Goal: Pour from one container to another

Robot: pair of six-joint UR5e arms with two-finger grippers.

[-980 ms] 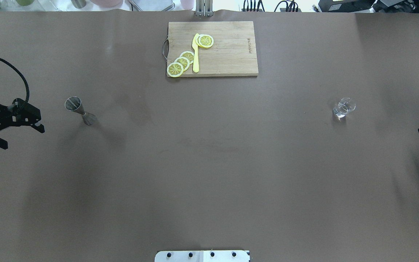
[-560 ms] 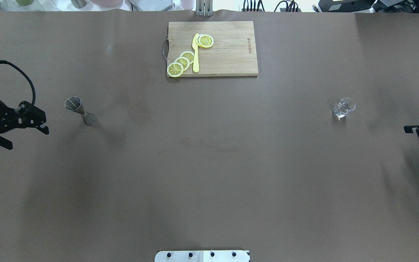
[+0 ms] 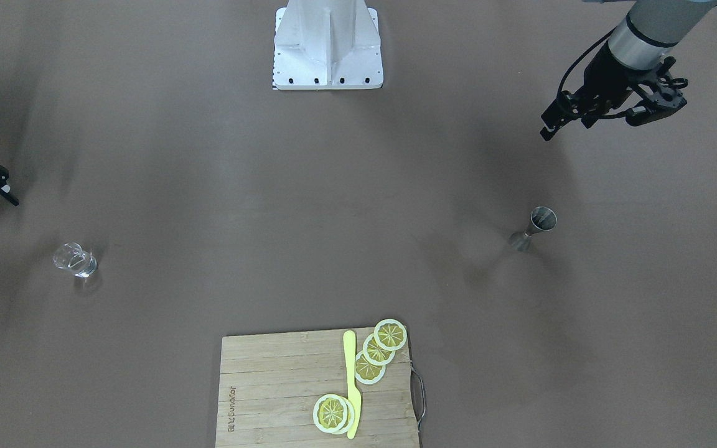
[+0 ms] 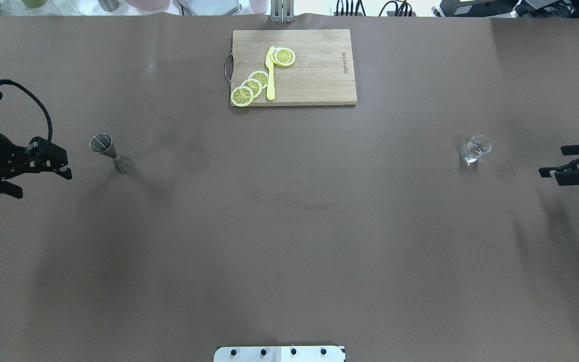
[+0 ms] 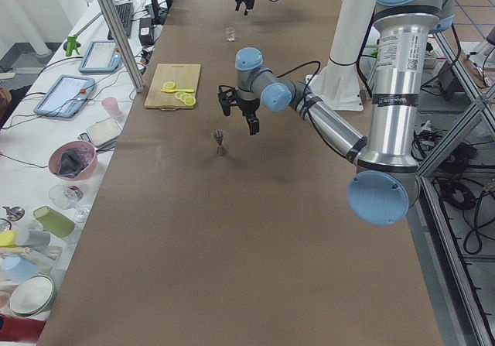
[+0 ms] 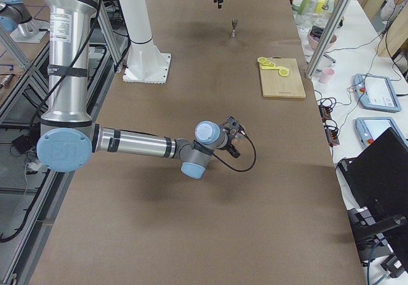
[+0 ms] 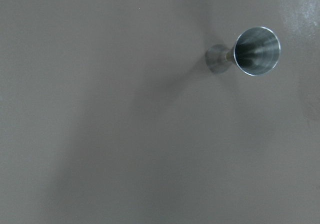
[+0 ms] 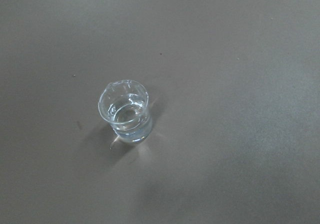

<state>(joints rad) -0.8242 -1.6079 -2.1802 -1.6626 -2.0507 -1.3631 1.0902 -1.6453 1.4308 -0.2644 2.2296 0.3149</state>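
Observation:
The clear round glass beaker (image 4: 475, 149) stands upright on the right half of the table, with clear liquid in it (image 8: 126, 115). My right gripper (image 4: 552, 161) hovers open to the right of it, well apart. The grey steel jigger (image 4: 111, 153) stands upright on the left half, and its open cup shows from above in the left wrist view (image 7: 256, 51). Left of it, my left gripper (image 4: 43, 185) is open with nothing between its fingers, a short gap away. From the front, the glass (image 3: 75, 260) and jigger (image 3: 533, 229) are far apart.
A wooden cutting board (image 4: 314, 75) lies at the far middle of the table, with several lemon slices (image 4: 252, 86) and a yellow knife (image 4: 270, 75) on it. The robot's base plate (image 3: 327, 50) sits at the near middle edge.
My right gripper has come further in from the right edge toward the glass. My left gripper has shifted slightly right toward the jigger. Glass and jigger have not moved.

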